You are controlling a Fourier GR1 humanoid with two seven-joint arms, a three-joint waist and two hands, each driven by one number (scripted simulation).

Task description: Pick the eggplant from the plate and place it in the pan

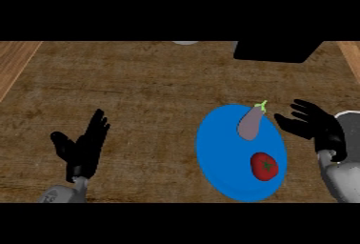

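A grey-purple eggplant with a green stem lies on the upper part of a blue plate. My right hand is just right of the plate's rim, fingers spread and open, a short gap away from the eggplant. My left hand stands open at the lower left, fingers up, well away from the plate. A grey, pale-rimmed shape at the right edge may be the pan; only part of it shows.
A red tomato sits on the plate's lower right part. A small grey object peeks in at the top edge. Wooden strips border the brown counter at both sides.
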